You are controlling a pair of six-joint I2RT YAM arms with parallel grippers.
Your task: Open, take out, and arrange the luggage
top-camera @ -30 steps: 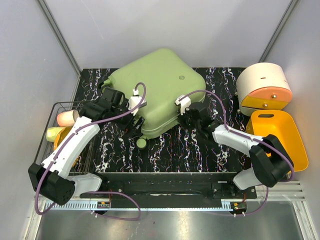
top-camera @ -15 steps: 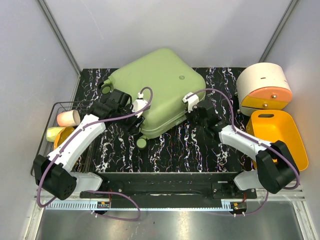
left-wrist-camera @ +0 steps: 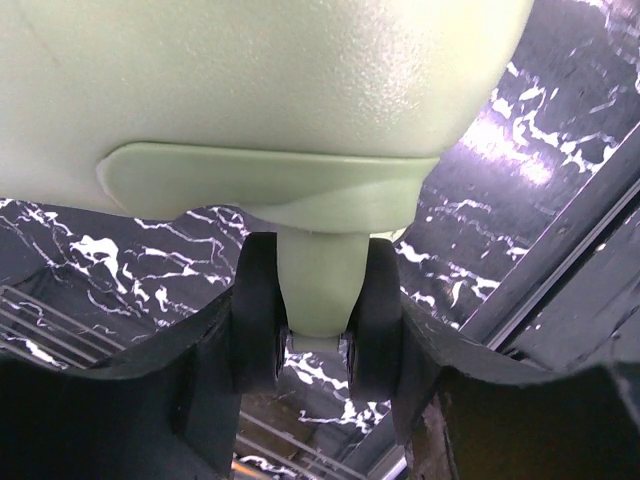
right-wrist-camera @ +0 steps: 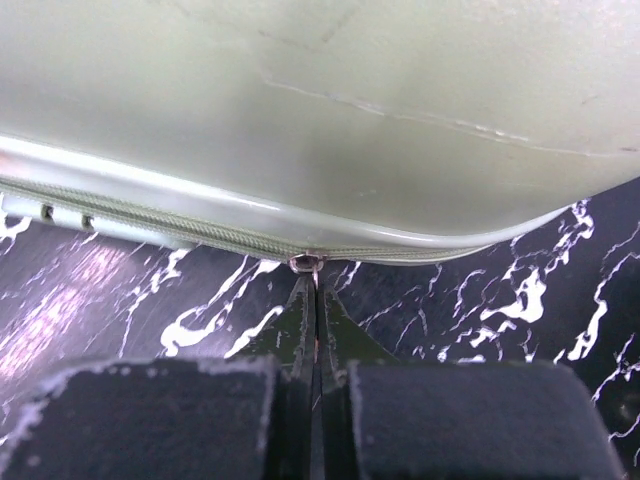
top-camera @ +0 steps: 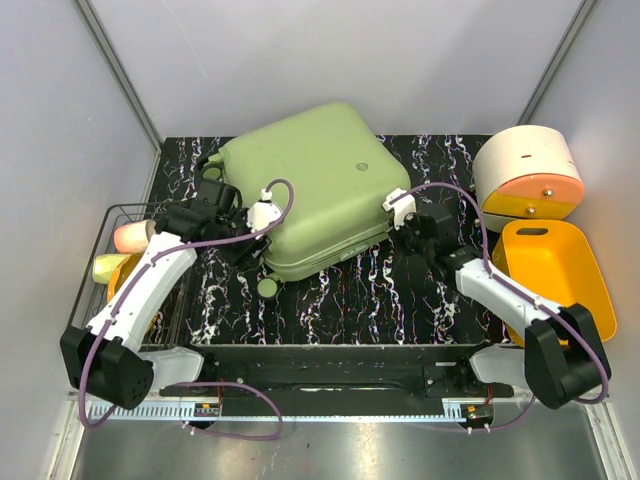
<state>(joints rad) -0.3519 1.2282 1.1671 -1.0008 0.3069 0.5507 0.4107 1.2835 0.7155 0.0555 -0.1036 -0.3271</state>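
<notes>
Top external: the luggage [top-camera: 320, 170], pale green with a small round emblem [top-camera: 362, 163] on its shell, lies flat and turned at an angle at the back middle of the black marbled tabletop [top-camera: 340, 300]. One wheel [top-camera: 267, 288] shows at its near corner. The left claw [top-camera: 243, 247] is at the luggage's near-left edge and the right claw [top-camera: 398, 226] at its right corner; this view does not show how either stands. A wire basket [top-camera: 110, 215] at the left edge holds a pink cup [top-camera: 132, 237] and a yellow cup [top-camera: 108, 268]. At the right stands a round white container [top-camera: 525, 165], with a yellow-orange tray [top-camera: 560, 275] just in front of it.

Left wrist: the luggage's shell [left-wrist-camera: 260, 80] fills the top of the view. Below it a pale-green stem [left-wrist-camera: 318, 285] hangs from a moulded bracket. The left claw [left-wrist-camera: 316, 345] grips this stem, its black fingers [left-wrist-camera: 258, 320] pressed against both sides.

Right wrist: the luggage's side [right-wrist-camera: 320, 110] runs across the top, with a zipper [right-wrist-camera: 150, 225] along its lower edge above the tabletop [right-wrist-camera: 480, 300]. The right claw [right-wrist-camera: 310, 285] is closed, its fingers [right-wrist-camera: 295, 330] flat together, the tips right at the small metal zipper slider [right-wrist-camera: 307, 262]. Whether a pull tab is pinched between them cannot be told.
</notes>
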